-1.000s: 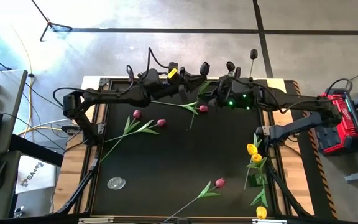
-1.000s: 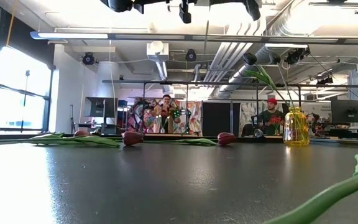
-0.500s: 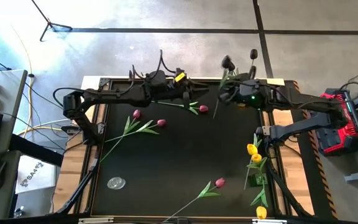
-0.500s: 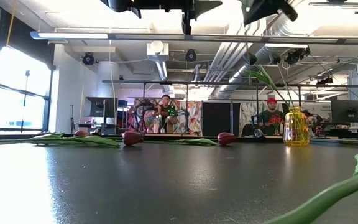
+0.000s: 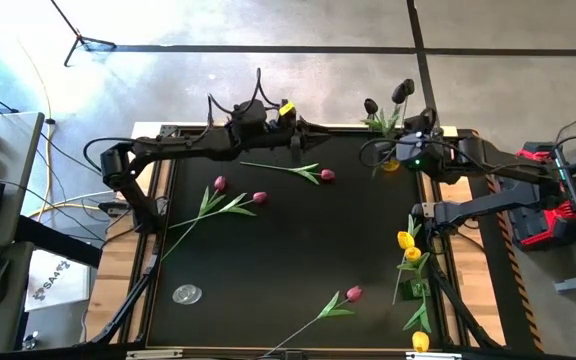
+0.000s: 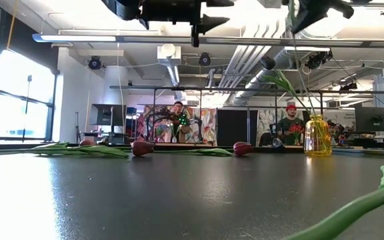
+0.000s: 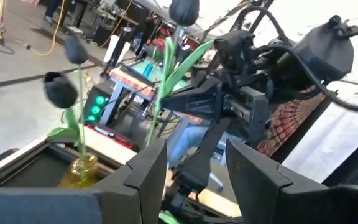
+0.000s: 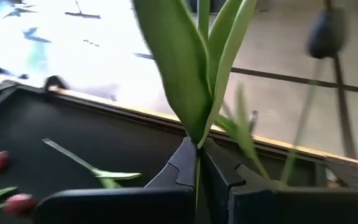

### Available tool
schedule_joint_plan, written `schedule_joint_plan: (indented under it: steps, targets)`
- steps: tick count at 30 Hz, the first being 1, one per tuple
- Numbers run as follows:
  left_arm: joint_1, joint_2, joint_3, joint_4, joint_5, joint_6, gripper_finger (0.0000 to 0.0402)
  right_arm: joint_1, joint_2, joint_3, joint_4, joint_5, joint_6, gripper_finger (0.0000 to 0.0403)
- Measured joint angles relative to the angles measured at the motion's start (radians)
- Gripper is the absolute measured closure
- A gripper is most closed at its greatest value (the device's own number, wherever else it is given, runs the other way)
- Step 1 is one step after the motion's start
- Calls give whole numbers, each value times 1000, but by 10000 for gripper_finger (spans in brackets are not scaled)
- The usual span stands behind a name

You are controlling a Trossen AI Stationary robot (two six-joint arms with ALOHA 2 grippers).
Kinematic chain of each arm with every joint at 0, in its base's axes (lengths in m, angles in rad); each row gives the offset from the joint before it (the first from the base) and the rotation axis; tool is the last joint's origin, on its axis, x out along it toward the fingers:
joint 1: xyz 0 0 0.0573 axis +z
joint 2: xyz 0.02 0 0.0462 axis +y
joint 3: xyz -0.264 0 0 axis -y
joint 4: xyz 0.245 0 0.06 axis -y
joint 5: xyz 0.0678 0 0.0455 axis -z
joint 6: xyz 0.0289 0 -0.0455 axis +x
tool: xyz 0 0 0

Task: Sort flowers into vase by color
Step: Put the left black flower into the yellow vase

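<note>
- Right gripper [image 5: 400, 152] at the table's [image 5: 288, 250] far right corner, just above the yellow vase [image 5: 392, 163]; fingers [image 8: 185, 165] pinched on a green stem [image 8: 197, 134] with long leaves.
- Held stem upright over the vase in the low view, running down toward the vase [image 6: 317, 136]; near-black head [image 7: 183, 10] at its top in the left wrist view.
- Dark tulips [image 5: 371, 105] already standing in that vase, heads near-black.
- Left gripper [image 5: 293, 147] raised at the far edge, near the middle; fingers [image 7: 145, 168] spread apart, gripping nothing.
- Pink tulip [image 5: 326, 175] lying flat just before the left gripper, stem pointing left.
- Two more pink tulips [image 5: 259, 198] lying side by side on the left half, stems slanting toward the near left.
- One pink tulip [image 5: 353, 294] near the front edge, stem running to the near left.
- Yellow tulips [image 5: 406, 240] bunched along the right edge, one yellow head [image 5: 420, 341] at the near right corner.
- Small round disc [image 5: 187, 294] on the near left part of the table.
</note>
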Motion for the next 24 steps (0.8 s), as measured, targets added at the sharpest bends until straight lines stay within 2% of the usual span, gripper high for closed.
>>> schedule_joint_plan:
  steps: [5,16,24]
  targets:
    - [29,0,0,-62,14,49,248,0,-6,0,-62,69,71,403]
    - [82,0,0,-102,17,87,248,-5,-30,0,-94,186,83,403]
    - [129,0,0,-108,43,76,248,-73,-43,0,-128,184,94,403]
